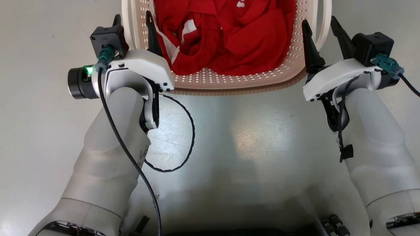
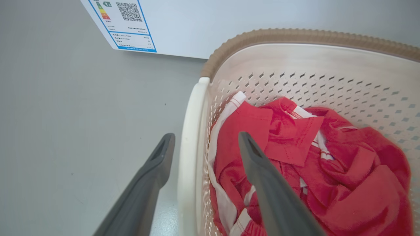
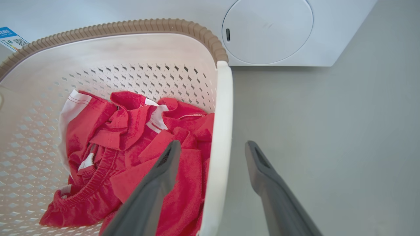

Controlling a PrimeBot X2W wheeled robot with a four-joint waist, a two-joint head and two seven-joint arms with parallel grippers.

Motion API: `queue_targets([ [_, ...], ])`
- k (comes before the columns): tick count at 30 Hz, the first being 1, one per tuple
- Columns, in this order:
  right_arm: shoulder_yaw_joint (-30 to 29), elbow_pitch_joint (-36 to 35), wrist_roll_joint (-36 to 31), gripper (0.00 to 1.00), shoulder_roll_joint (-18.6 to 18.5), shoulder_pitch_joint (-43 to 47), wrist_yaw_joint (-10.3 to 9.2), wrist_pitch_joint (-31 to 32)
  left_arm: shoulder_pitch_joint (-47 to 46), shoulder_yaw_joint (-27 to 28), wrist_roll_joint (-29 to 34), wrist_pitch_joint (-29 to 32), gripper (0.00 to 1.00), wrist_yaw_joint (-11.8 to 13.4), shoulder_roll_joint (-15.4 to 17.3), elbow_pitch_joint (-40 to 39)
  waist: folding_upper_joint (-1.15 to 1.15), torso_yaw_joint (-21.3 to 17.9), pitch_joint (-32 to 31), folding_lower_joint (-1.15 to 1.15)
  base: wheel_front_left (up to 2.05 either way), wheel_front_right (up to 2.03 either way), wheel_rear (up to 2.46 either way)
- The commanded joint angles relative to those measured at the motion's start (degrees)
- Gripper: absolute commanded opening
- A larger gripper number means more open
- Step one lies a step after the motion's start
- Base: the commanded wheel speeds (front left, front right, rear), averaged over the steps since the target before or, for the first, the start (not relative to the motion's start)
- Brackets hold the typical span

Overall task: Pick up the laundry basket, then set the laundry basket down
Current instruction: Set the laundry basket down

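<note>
While the basket (image 1: 229, 87) sits on the floor (image 1: 246, 137) by the washer (image 3: 269, 29) (red clothes (image 1: 236, 36) heaped inside), both jaws stand wide, gripping nothing. The left gripper (image 2: 206, 136) straddles the left handle (image 2: 190, 147) and the right gripper (image 3: 213, 144) the right handle (image 3: 223, 131).

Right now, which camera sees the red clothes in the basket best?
The right wrist view: nearly the whole pile of red clothes shows inside the laundry basket, with only a lower corner hidden. The left wrist view cuts the pile off at the picture's edge, and the head view cuts off its far part.
</note>
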Motion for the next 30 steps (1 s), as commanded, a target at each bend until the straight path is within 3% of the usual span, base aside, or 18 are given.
queue_targets([
  [1, 0.71, -1.13, -0.37, 1.0, 1.31, 3.37, 0.41, 0.06, 2.28, 1.34, 0.49, -0.2, 1.0, -0.15, 1.09, -1.17, 0.0, -0.09, -0.27, 0.0, 0.0, 0.0, 0.0],
  [15, 1.46, -5.62, 0.81, 1.0, 1.31, 7.64, 0.41, 0.06, 7.28, 4.0, 0.52, -0.2, 1.0, -0.6, 1.09, -6.03, 0.0, -0.44, -6.73, 0.0, 0.0, 0.0, 0.0],
  [30, -0.33, -13.1, 0.3, 1.0, 1.31, 19.69, 0.41, 0.06, 20.58, 4.73, -0.88, -0.2, 1.0, -1.99, 1.09, -12.01, 0.0, -0.57, -23.49, 0.0, 0.0, 0.0, 0.0],
])
